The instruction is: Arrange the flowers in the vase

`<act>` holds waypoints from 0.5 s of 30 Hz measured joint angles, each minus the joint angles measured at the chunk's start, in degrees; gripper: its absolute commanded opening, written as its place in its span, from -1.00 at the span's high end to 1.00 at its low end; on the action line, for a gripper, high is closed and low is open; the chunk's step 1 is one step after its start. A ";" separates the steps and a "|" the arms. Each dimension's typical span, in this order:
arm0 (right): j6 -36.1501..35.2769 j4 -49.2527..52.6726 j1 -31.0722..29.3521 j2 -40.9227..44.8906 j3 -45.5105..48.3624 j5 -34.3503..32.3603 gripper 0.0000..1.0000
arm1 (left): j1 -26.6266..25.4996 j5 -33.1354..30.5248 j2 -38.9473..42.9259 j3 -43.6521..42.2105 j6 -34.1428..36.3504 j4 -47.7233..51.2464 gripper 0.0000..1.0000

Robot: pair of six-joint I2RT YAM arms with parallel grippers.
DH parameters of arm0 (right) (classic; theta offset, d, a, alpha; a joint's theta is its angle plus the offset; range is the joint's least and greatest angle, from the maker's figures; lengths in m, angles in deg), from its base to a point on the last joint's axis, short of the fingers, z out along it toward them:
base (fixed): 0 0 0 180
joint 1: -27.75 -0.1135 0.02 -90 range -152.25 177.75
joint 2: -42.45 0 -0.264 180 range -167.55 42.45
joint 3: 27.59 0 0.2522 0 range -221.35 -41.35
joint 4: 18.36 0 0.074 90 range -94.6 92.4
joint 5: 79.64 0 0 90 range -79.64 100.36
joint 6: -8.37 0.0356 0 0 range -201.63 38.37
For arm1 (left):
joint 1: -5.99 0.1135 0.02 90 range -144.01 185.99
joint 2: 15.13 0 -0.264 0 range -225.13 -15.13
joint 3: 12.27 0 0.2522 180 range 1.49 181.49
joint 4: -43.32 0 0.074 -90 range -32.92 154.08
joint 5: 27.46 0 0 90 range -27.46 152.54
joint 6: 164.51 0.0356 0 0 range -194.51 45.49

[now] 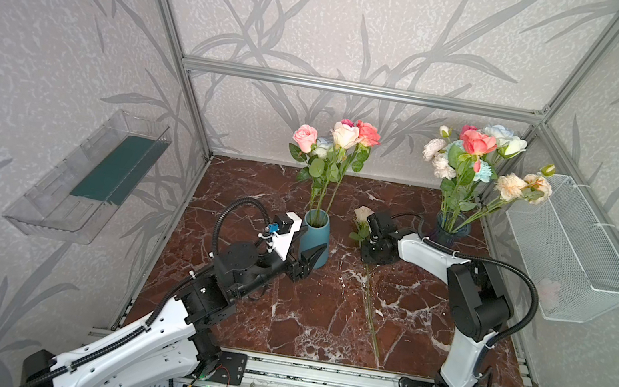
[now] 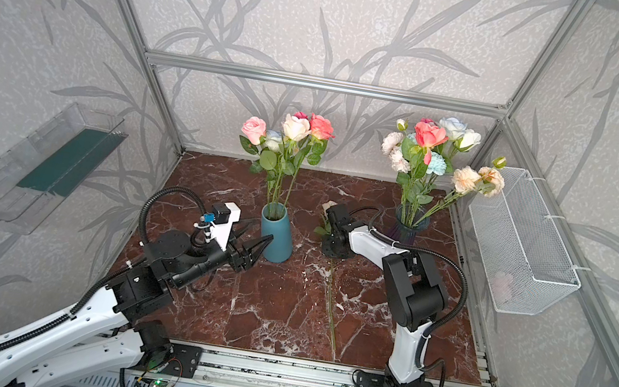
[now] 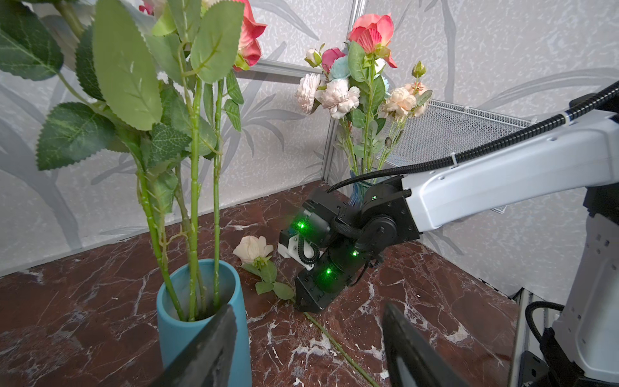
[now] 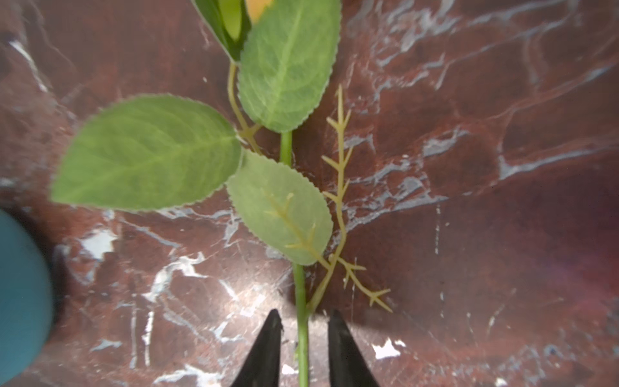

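A single cream rose point(image 1: 363, 214) is laid flat on the red marble desk point(image 1: 321, 322), its bloom toward the far side. It lies between the teal vase point(image 1: 315, 237) on its left and the glass vase point(image 1: 451, 230) at the far right. The right end effector point(image 4: 304, 330) is pointed down over the rose's stem point(image 4: 300, 288), just on the near side of the leaves. Its two fingers are set slightly apart, one on each side of the stem, and a sliver of desk is seen on each side, so nothing is pinched. The left end effector point(image 2: 256, 252) is held with its fingers spread wide at the near left of the teal vase. Whether a fingertip touches the vase cannot be told.

In both top views the right fingertips and part of the stem are hidden under the wrist. In the right wrist view the bloom is cut off at the edge. A pale pink shape in the wire basket point(image 1: 567, 252) on the right wall cannot be made out.

Two vases are counted, along with two end effectors, one rose on the desk and five blooms in the teal vase. The blooms in the glass vase overlap too much for a sure count.
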 measured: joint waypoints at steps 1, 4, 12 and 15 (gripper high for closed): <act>-0.22 -0.02 0.02 -0.57 -0.22 0.17 0.58 | -0.02 0.00 0.00 0.00 0.00 0.00 -0.40; -0.46 -0.24 0.15 -1.62 -1.57 0.42 0.70 | -0.02 -0.02 -0.04 0.00 0.00 0.00 -0.40; -0.57 -2.47 0.81 -1.77 -1.73 2.34 1.00 | -0.02 -0.15 -0.11 0.00 0.04 0.02 -0.40; -0.26 -3.72 1.14 -0.26 0.13 2.91 1.00 | -0.02 -0.20 -0.11 0.00 0.13 0.02 -0.40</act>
